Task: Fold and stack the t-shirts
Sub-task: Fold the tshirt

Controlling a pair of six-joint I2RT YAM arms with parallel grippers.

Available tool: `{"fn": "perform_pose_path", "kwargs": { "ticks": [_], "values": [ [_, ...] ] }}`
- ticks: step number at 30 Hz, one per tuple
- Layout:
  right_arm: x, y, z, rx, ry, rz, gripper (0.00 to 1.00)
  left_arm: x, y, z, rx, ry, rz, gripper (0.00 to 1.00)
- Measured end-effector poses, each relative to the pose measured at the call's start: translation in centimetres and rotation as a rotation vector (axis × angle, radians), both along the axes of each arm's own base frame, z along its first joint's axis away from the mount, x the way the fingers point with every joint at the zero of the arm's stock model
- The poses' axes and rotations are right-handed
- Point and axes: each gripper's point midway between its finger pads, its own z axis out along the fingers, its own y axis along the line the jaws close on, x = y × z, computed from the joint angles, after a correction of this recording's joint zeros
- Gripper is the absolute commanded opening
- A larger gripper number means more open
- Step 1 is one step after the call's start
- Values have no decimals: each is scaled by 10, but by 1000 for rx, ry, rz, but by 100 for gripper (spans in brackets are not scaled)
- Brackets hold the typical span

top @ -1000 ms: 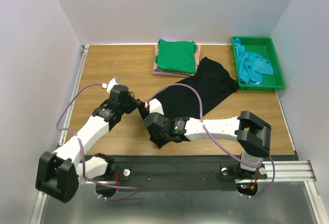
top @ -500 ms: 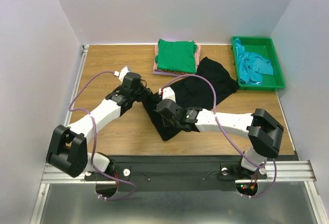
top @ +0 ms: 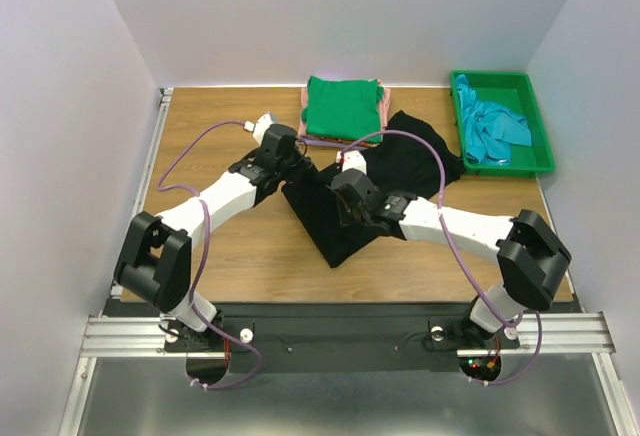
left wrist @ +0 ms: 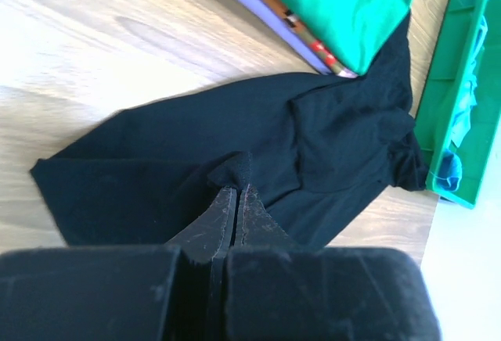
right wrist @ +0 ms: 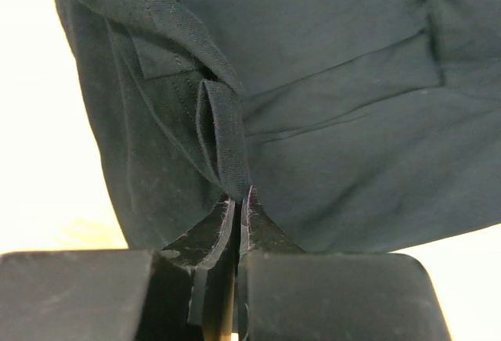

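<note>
The black t-shirt [top: 345, 221] lies spread across the table's middle, partly doubled over itself. My left gripper [top: 291, 164] is shut on its left edge; in the left wrist view the pinched cloth [left wrist: 231, 170] bunches at the fingertips [left wrist: 237, 190]. My right gripper [top: 345, 184] is shut on a hem fold [right wrist: 223, 134] near the shirt's middle, as the right wrist view shows at the fingertips [right wrist: 239, 194]. A folded green t-shirt [top: 343, 108] tops a stack with pink and lilac edges at the back. A teal t-shirt [top: 493, 128] lies crumpled in the green tray [top: 535, 121].
The stack [left wrist: 344, 5] and the tray [left wrist: 462, 106] also show in the left wrist view, just beyond the black shirt. White walls close the table on three sides. A metal rail [top: 150, 166] runs along the left edge.
Both grippers have moved away from me toward the back, carrying the black shirt's near part with them and folding it over the rest. The shirt's near edge now lies farther from the arm bases.
</note>
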Motion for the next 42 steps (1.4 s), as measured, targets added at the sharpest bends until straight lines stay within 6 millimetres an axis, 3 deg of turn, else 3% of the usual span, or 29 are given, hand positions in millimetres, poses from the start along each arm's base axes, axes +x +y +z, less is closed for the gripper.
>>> {"fn": "perform_pose_path", "kwargs": {
  "ticks": [9,21,26,27,28,29,30,31,32,34,36,39,42],
  "values": [
    [32,-36,3,-9,0,-67,0,31,-27,5,-1,-18,-9,0],
    [77,-104,-3,-3,37,-201,0,81,-83,-28,16,14,-60,0],
    [88,-116,-27,-25,95,-215,13,95,-96,-40,29,29,-70,0],
    [89,-117,-31,-28,103,-217,17,97,-99,-40,30,30,-73,3],
    [90,-120,-35,-32,111,-222,27,99,-102,-42,35,35,-79,19],
    [91,-120,-37,-36,114,-223,32,101,-104,-44,39,39,-85,42],
    [93,-122,-39,-40,118,-228,43,102,-106,-45,48,43,-93,56],
    [95,-124,-40,-48,119,-229,64,104,-108,-47,52,47,-96,63],
    [97,-126,-40,-50,119,-239,75,106,-109,-46,60,44,-103,98],
    [102,-133,-39,-65,110,-251,83,108,-110,-47,75,45,-111,98],
    [105,-139,-38,-73,101,-270,98,107,-109,-45,84,50,-116,99],
    [106,-147,-33,-90,88,-292,100,104,-107,-43,102,51,-128,99],
    [104,-151,-10,-72,47,-298,100,92,-100,-37,118,49,-140,98]
  ]
}}
